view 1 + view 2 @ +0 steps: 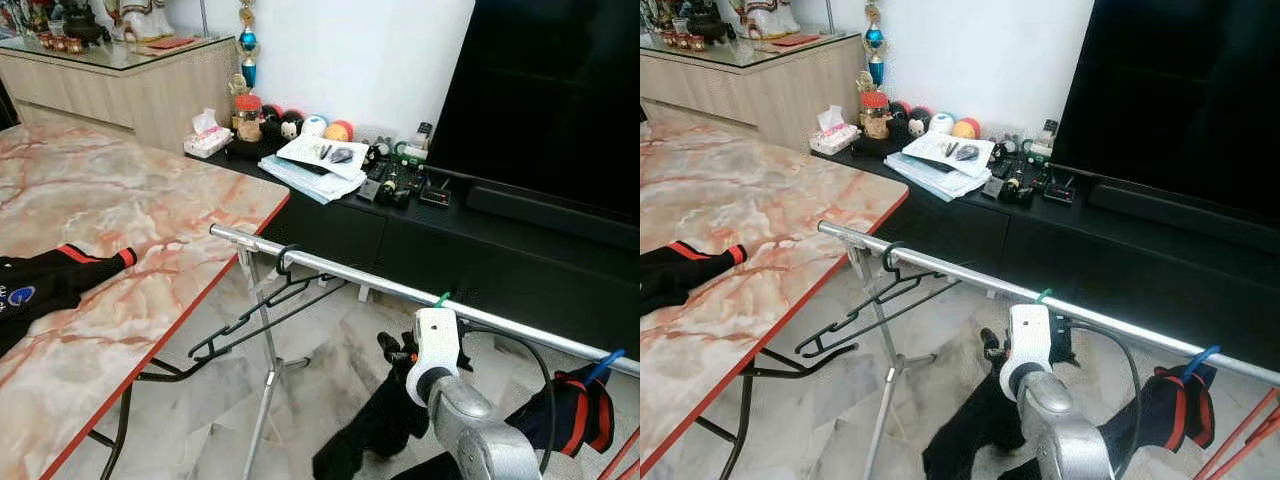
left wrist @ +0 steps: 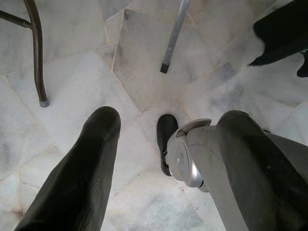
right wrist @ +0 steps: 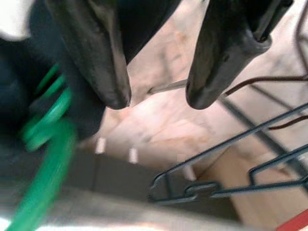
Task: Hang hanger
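While the green hanger (image 1: pixel 262 318) already hooks the rail (image 1: pixel 400 290) just beyond the right hand (image 3: pixel 156 98), fingers apart and empty, hanging looks done; next, withdraw clear.

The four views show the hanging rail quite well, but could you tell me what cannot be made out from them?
- Rail: its right end is cut off by the head views' edge.
- Green hanger: motion-blurred in the right wrist view; its hook is behind the right gripper, whose fingers are apart.
- Small items on the TV console: too small to identify.
- Left gripper: hangs idle.
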`<state>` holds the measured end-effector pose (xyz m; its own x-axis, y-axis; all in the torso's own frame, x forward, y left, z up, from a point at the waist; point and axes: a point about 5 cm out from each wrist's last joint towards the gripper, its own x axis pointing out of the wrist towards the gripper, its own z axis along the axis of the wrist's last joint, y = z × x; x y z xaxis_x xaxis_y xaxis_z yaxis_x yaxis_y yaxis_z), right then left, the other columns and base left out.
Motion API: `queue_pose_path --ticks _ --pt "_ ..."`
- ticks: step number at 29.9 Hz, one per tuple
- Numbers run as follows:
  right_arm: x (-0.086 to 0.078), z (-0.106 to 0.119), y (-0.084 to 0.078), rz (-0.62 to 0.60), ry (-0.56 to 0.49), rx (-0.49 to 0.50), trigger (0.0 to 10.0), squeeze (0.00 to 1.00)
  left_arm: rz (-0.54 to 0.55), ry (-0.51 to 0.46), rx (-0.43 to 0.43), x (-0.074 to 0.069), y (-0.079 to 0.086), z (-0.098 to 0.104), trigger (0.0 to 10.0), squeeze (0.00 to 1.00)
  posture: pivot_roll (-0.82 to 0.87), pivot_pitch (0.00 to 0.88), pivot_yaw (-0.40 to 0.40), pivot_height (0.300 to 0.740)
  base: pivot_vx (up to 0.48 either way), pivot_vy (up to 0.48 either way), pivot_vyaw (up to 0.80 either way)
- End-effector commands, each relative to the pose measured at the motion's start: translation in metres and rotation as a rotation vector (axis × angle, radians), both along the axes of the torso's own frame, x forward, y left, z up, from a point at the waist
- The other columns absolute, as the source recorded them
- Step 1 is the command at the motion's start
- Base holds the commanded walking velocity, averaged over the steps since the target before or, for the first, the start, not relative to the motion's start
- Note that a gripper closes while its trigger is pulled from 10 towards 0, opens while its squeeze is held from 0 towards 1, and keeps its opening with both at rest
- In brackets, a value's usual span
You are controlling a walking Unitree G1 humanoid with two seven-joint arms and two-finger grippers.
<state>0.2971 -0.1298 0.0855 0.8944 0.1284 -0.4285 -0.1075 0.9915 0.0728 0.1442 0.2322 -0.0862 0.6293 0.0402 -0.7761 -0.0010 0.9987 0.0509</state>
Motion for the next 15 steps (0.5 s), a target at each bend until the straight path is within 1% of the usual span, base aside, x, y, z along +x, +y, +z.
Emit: queue_pose_path --ticks 1,4,6,10,12,13,14,15 --pt "0.002 0.0 -0.009 -0.054 -0.003 -0.022 10.0 1.0 0.01 0.013 -0.004 -0.005 0.0 -0.002 10.0 0.0 0.16 0.032 -0.057 0.74 0.0 0.0 0.0" --pt "-0.004 -0.004 -0.022 -0.12 -0.004 -0.073 10.0 1.0 0.007 0.019 -0.003 -0.005 0.0 -0.002 10.0 0.0 0.15 0.039 -0.054 0.74 0.0 0.0 0.0" --pt "-0.009 -0.005 -0.027 -0.144 -0.008 -0.094 10.0 1.0 0.005 0.021 -0.004 -0.005 0.0 -0.002 10.0 0.0 0.15 0.041 -0.053 0.74 0.0 0.0 0.0" --pt "-0.013 -0.005 -0.026 -0.143 -0.01 -0.094 10.0 1.0 0.003 0.022 -0.004 -0.005 0.0 -0.002 10.0 0.0 0.14 0.042 -0.052 0.74 0.0 0.0 0.0" --pt "-0.025 -0.012 -0.023 -0.1 0.029 -0.114 10.0 1.0 -0.001 0.023 -0.005 -0.004 0.0 -0.002 10.0 0.0 0.14 0.041 -0.05 0.74 0.0 0.0 0.0" --pt "-0.025 -0.012 -0.023 -0.1 0.029 -0.114 10.0 1.0 -0.001 0.023 -0.005 -0.004 0.0 -0.002 10.0 0.0 0.14 0.041 -0.05 0.74 0.0 0.0 0.0" --pt "-0.03 -0.016 -0.026 -0.097 0.055 -0.129 10.0 1.0 -0.004 0.023 -0.006 -0.004 0.0 -0.002 10.0 0.0 0.14 0.041 -0.05 0.74 0.0 0.0 0.0" --pt "-0.031 -0.018 -0.028 -0.095 0.059 -0.15 10.0 1.0 -0.006 0.024 -0.006 -0.004 0.0 -0.002 10.0 0.0 0.14 0.041 -0.048 0.74 0.0 0.0 0.0"
